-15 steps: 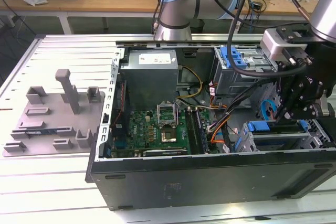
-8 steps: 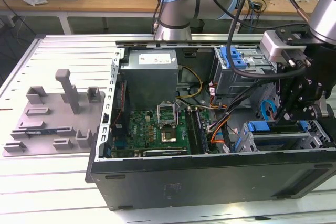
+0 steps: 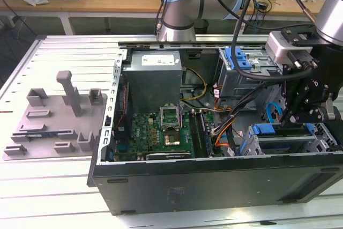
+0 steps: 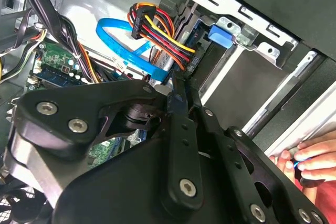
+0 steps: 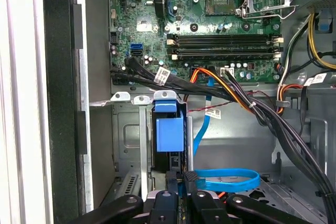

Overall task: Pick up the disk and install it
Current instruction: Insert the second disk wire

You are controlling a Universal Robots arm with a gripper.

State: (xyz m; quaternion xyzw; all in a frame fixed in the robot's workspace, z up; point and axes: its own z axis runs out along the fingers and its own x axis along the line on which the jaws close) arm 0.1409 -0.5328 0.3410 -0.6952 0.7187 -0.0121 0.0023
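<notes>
The disk (image 5: 170, 132) stands on edge in a slot of the grey drive cage (image 5: 126, 145), its blue rail bracket facing the first wrist view. In the exterior view its blue bracket (image 3: 264, 130) shows in the lower cage, at the front of the open computer case on the exterior view's right. My gripper (image 5: 181, 179) is at the disk's near end. I cannot tell whether the fingertips touch the disk. In the exterior view the gripper (image 3: 293, 119) hangs over that cage. In the second wrist view the gripper (image 4: 178, 95) points toward the blue data cable (image 4: 126, 45).
The open case (image 3: 214, 172) holds a green motherboard (image 5: 210, 24), a power supply (image 3: 153, 76) and an upper cage with a blue latch (image 3: 236, 57). Black cable bundles (image 5: 252, 106) and a blue cable loop (image 5: 231, 178) lie near the gripper. A person's fingers (image 4: 310, 161) hold a small dark object beyond the case. A grey fixture plate (image 3: 59, 116) lies on the exterior view's left.
</notes>
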